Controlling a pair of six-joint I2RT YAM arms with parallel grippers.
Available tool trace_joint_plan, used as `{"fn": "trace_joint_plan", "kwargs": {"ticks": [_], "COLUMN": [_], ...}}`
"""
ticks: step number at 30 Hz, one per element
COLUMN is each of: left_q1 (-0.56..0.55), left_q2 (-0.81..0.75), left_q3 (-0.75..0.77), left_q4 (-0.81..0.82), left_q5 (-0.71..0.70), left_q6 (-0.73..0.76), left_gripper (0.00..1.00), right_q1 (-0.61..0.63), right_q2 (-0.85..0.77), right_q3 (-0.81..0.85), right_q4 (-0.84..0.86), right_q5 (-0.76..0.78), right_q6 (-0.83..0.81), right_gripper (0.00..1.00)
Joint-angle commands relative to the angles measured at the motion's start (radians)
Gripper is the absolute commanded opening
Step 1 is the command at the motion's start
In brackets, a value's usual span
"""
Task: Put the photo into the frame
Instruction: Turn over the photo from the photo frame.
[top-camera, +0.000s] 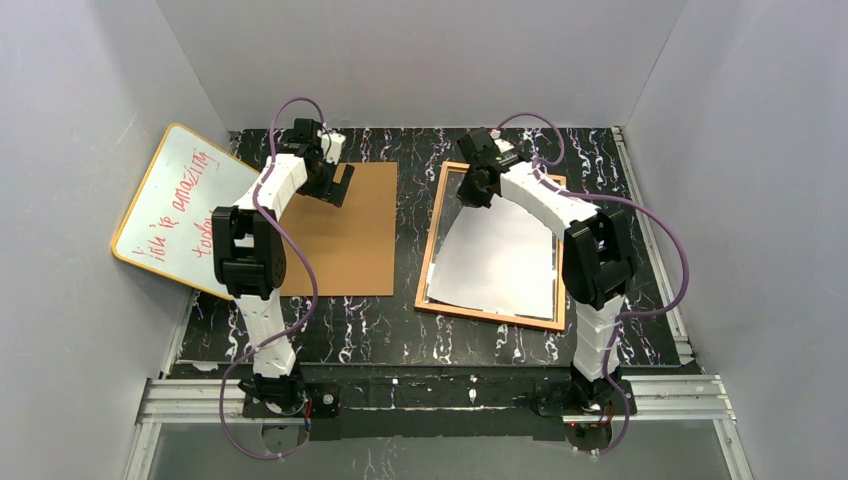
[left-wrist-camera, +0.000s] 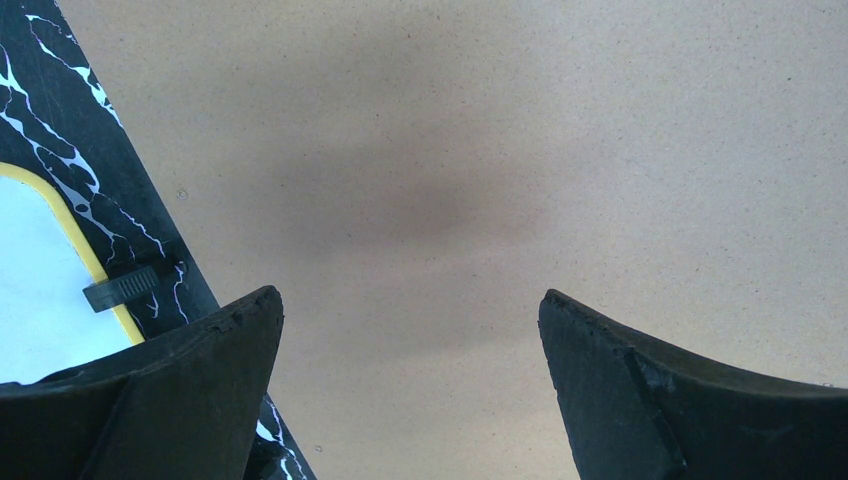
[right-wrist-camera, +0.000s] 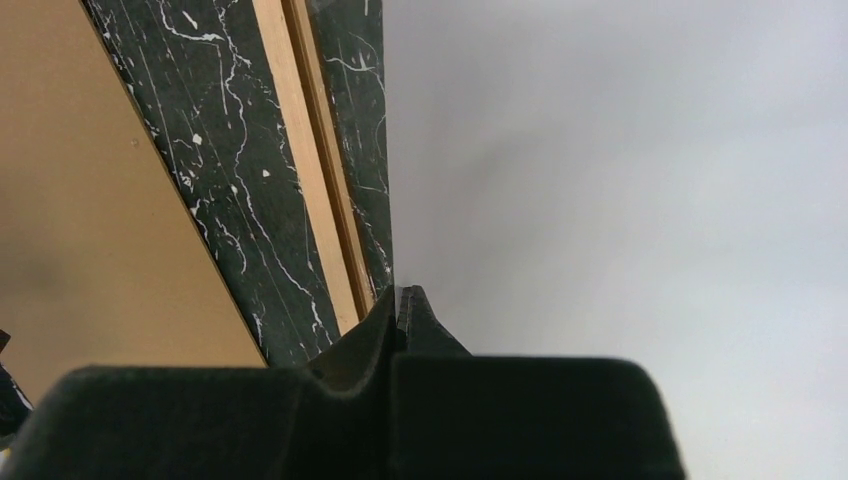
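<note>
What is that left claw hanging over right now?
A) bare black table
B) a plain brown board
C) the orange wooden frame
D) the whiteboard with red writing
B: the left wrist view shows the left gripper with its fingers apart directly above the plain brown board, while the whiteboard sits off to one side.

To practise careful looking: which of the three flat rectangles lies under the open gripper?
The plain brown board, under the left gripper; the whiteboard and frame lie either side.

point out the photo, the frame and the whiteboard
the photo (top-camera: 500, 265), top view, middle of its white back
the frame (top-camera: 429, 250), top view, left wooden border
the whiteboard (top-camera: 165, 215), top view, white writing face
</note>
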Motion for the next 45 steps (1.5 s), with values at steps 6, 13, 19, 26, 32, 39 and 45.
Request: {"fn": "trace_joint_plan", "kwargs": {"ticks": [6, 13, 19, 26, 32, 39, 45], "left_q1": [-0.001, -0.003, -0.003, -0.003, -0.003, -0.003, -0.003], "left_q2": [-0.055, -0.050, -0.053, -0.054, -0.047, -0.041, -0.011], "left_q3": [-0.012, -0.008, -0.010, -0.010, -0.003, 0.000, 0.027], "left_q4": [-0.021, -0.021, -0.022, -0.024, -0.024, -0.024, -0.027], "left_q5": [-0.003, 0.003, -0.007, -0.021, -0.026, -0.039, -0.120], "left_q6": [0.014, 0.013, 0.015, 0.022, 0.016, 0.013, 0.019], "left_gripper": [0.98, 0.98, 0.98, 0.98, 0.98, 0.98, 0.98], "right_q1": [0.006, 0.006, 0.006, 0.005, 0.005, 0.005, 0.005], "right_q2": [-0.005, -0.036, 0.014, 0.083, 0.056, 0.050, 0.039], "right_q3": [0.041, -0.003, 0.048, 0.131, 0.093, 0.098, 0.105], "right_q4": [-0.008, -0.006, -0.034, -0.092, -0.023, -0.009, 0.004], "right_q5": [0.094, 0.141, 0.084, 0.033, -0.041, -0.089, -0.130], "right_q6": [0.017, 0.036, 0.002, -0.028, -0.056, -0.069, -0.070], "right_gripper": [0.01, 0.01, 0.01, 0.17, 0.57, 0.99, 0.99]}}
